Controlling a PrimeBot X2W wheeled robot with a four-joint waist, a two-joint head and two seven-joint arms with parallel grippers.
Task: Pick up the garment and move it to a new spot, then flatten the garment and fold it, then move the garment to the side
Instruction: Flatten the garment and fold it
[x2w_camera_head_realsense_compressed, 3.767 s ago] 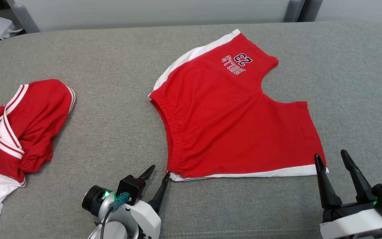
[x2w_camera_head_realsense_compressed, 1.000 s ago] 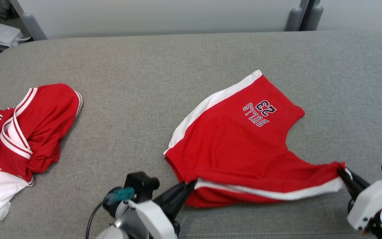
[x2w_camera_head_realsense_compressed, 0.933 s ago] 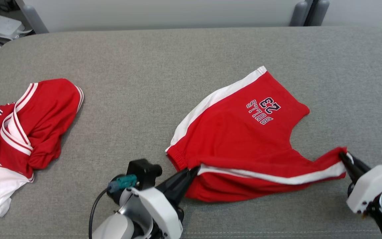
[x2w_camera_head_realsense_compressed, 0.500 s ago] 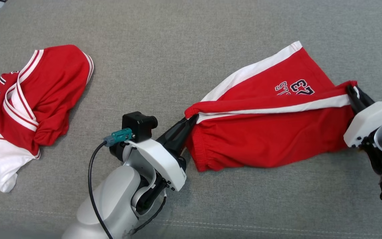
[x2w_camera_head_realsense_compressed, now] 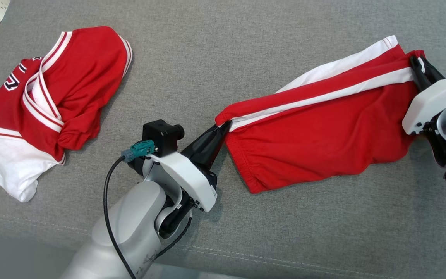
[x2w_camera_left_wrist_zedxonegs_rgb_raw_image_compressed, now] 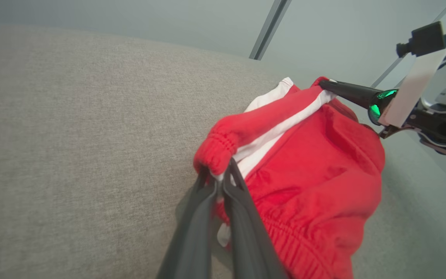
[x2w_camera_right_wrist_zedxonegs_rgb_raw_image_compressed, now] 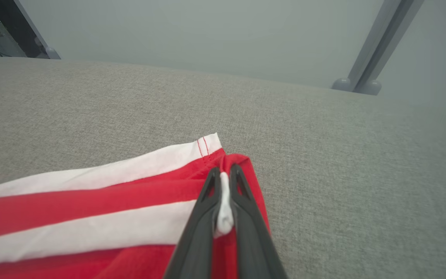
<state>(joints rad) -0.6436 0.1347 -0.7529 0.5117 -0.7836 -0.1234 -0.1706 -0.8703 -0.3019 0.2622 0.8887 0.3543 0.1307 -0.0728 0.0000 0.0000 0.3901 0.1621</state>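
The garment is a pair of red shorts with white side stripes, stretched between both grippers and folded over onto itself on the grey surface. My left gripper is shut on the waistband corner. My right gripper is shut on the white-striped hem corner at the far right. In the left wrist view the garment hangs below the stripe, with the right gripper at its far end. The lifted edge lies almost over the far white-striped edge.
A crumpled red and white jersey lies at the left of the grey surface. Grey metal posts stand beyond the far edge. The surface's front seam runs near the bottom of the head view.
Both grippers, shut on the near corners, have carried that edge up and away over the shorts, hiding the printed logo. The head camera has tilted downward, shifting the whole scene.
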